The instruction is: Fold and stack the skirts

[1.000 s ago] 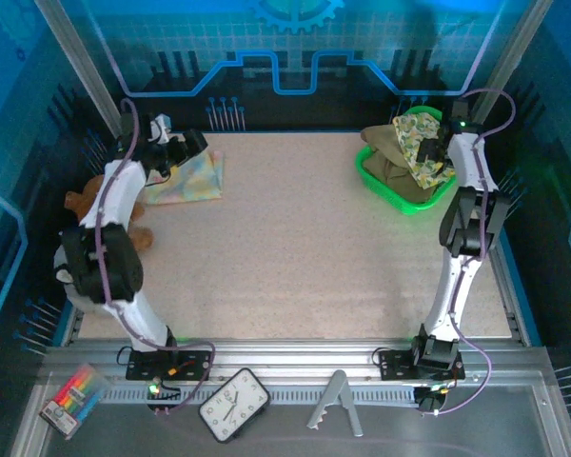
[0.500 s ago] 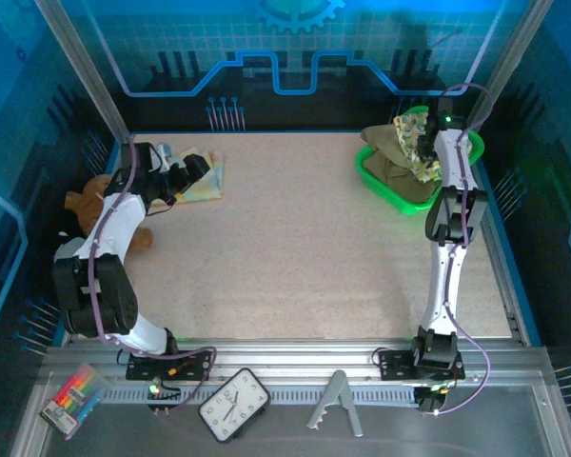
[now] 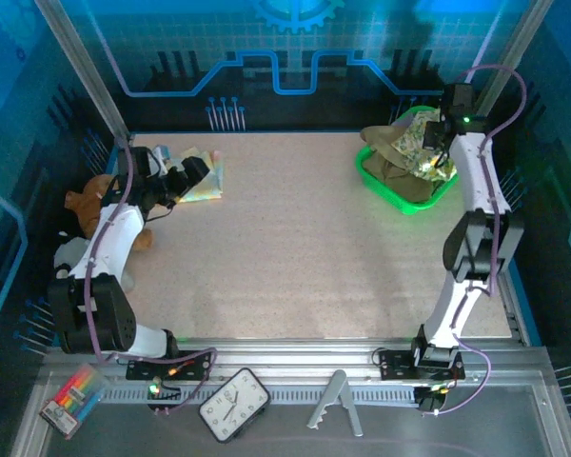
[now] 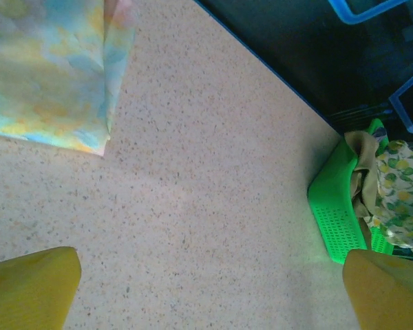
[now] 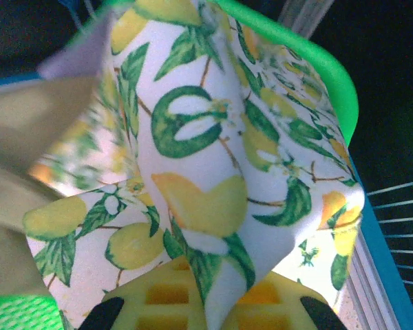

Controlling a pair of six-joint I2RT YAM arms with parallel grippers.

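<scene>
Overhead, the speckled tabletop (image 3: pixel 295 248) lies in front of my two arms. A green plastic basket (image 3: pixel 400 202) sits at its 1 o'clock corner, and a folded pastel cloth (image 3: pixel 202 176) lies flat at the 11 o'clock corner.

My right gripper (image 3: pixel 436 143) is over the basket. On its wrist camera, the right gripper (image 5: pixel 210 302) has its yellow jaws closed on a fold of the floral skirt (image 5: pixel 193 137), a white cloth printed with lemons and green leaves. The fold runs down between the two jaws. Overhead, the floral skirt (image 3: pixel 414 141) is bunched at the 12 o'clock side of the basket.

The olive-khaki skirt (image 3: pixel 390 173) is heaped in the basket at 9 o'clock of the floral one, and part of it drapes over the rim. On the right wrist camera I also see a small patch of the lavender-grey skirt (image 5: pixel 65 62) at 10 o'clock, just above the olive cloth.

My left gripper (image 3: pixel 187 177) is above the pastel cloth. Its wrist camera shows the left gripper (image 4: pixel 206 289) with jaws spread wide and only bare tabletop between them. A brown plush toy (image 3: pixel 86 205) sits off the tabletop's 9 o'clock edge.
</scene>
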